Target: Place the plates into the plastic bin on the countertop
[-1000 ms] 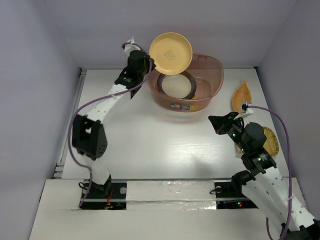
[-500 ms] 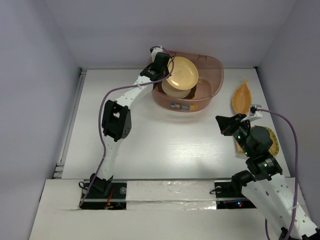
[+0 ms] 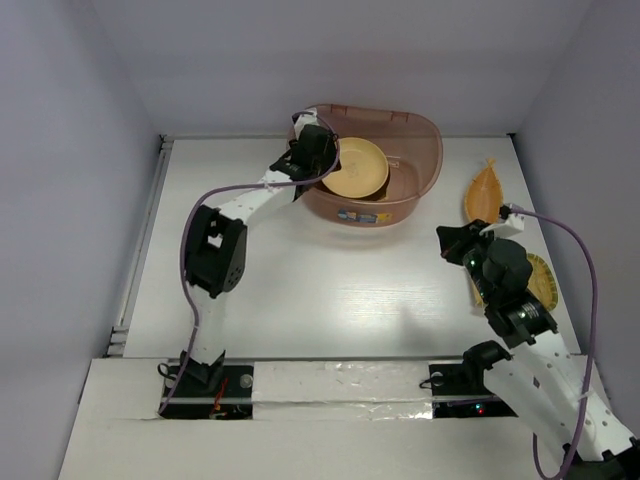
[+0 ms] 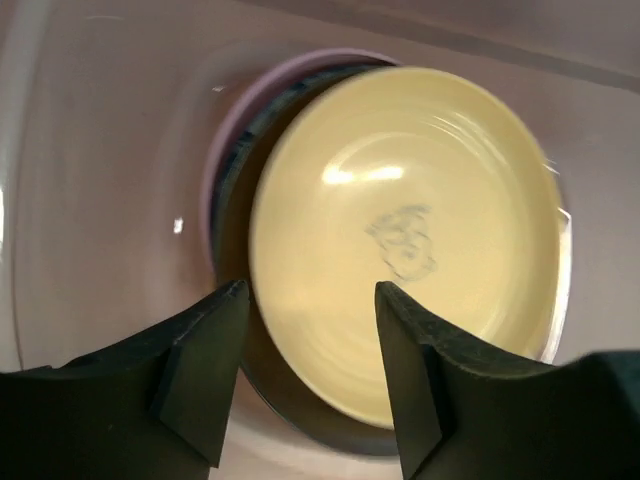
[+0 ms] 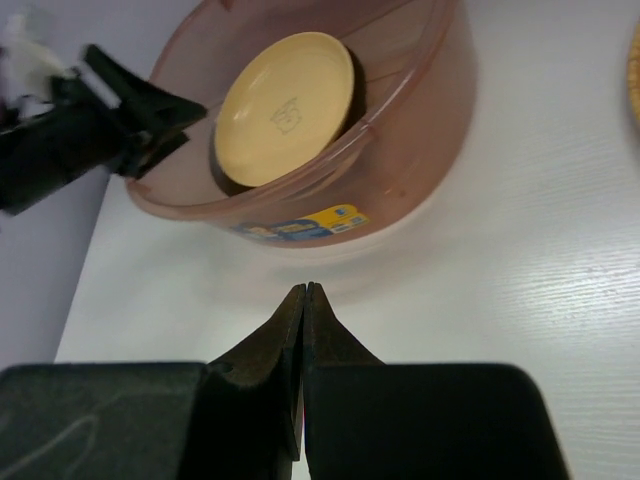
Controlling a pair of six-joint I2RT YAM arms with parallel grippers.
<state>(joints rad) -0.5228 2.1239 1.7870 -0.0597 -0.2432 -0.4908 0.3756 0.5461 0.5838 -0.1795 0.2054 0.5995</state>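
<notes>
The glossy white countertop (image 3: 300, 290) carried the translucent reddish-brown plastic bin (image 3: 418, 165) at the middle of its far edge. Inside it lay the round yellow-orange plate (image 4: 410, 240), stacked on a shiny metal plate (image 4: 232, 210), with the rim of a pink plate (image 4: 215, 150) showing beneath.

The left gripper (image 4: 310, 288) hung over the bin's left rim. Its jaws were partly apart with nothing between them, and the yellow plate lay free below them. We judged the drop of this plate done. The next move called for lifting that arm clear of the rim.

Outside the bin, an orange leaf-shaped plate (image 3: 484, 192) lay near the table's right edge, toward the far corner. A yellow woven plate (image 3: 545, 275) lay nearer along that edge, partly hidden under the right arm.

The right gripper (image 5: 303, 290) was pinched shut and empty. It hovered between the bin and the leaf plate, so we judged it best placed to take that plate. It would have to open first. Nothing stood between it and the bin except the deep wall, which a carried plate must clear.
</notes>
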